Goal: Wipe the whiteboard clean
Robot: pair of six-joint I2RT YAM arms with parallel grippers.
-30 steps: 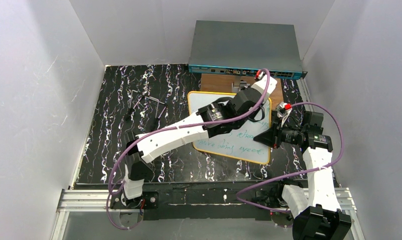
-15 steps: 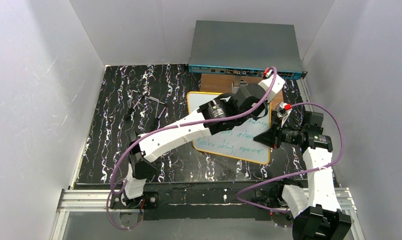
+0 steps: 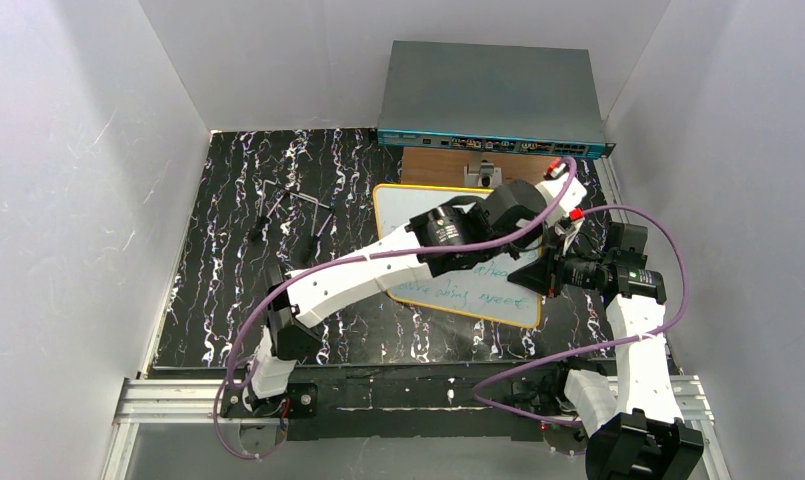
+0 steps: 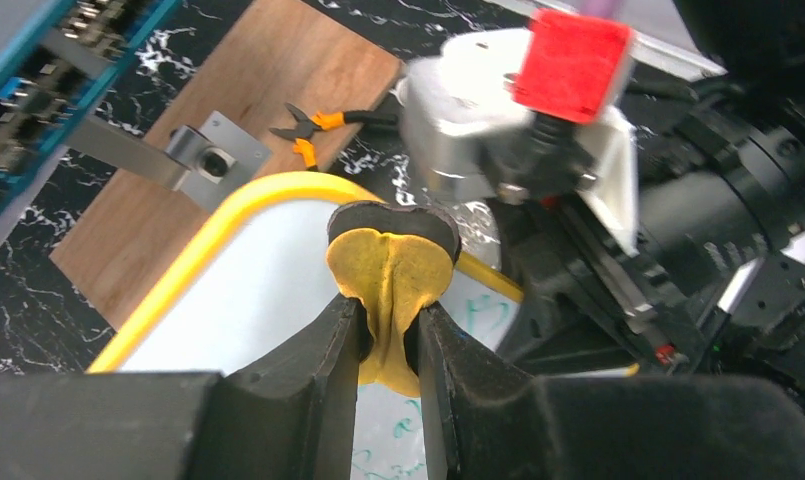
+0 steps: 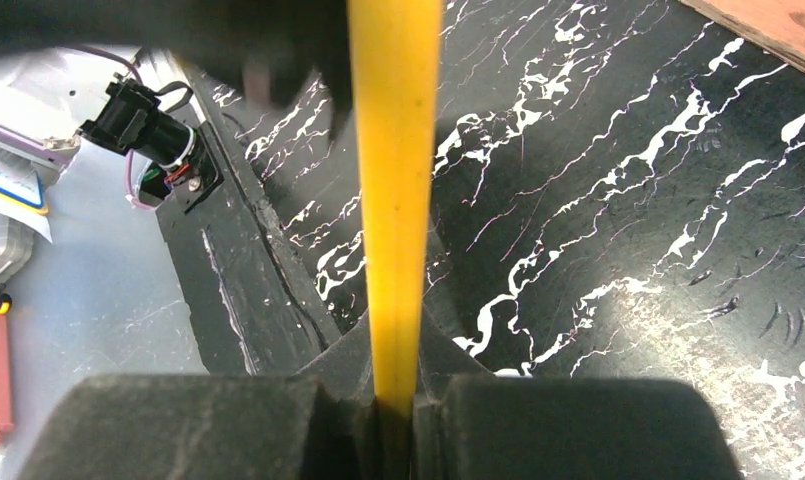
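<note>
The whiteboard (image 3: 408, 212) with a yellow rim is held up above the black marbled mat, with green writing (image 3: 470, 294) on its lower half. My left gripper (image 3: 536, 220) is over the board's upper right corner. In the left wrist view it (image 4: 386, 340) is shut on a yellow eraser cloth (image 4: 390, 265) that presses on the white surface (image 4: 268, 300). My right gripper (image 3: 538, 272) is shut on the board's right rim. In the right wrist view the yellow rim (image 5: 395, 150) runs between its closed jaws (image 5: 393, 395).
A brown wooden board (image 3: 430, 165) lies behind the whiteboard, carrying a metal bracket (image 4: 208, 155) and orange-handled pliers (image 4: 313, 125). A grey network switch (image 3: 488, 95) stands at the back. Small metal tools (image 3: 298, 205) lie on the mat at left. White walls enclose the table.
My left arm has moved the cloth a short way right and down, near the board's upper right corner. The right gripper has stayed clamped on the rim.
</note>
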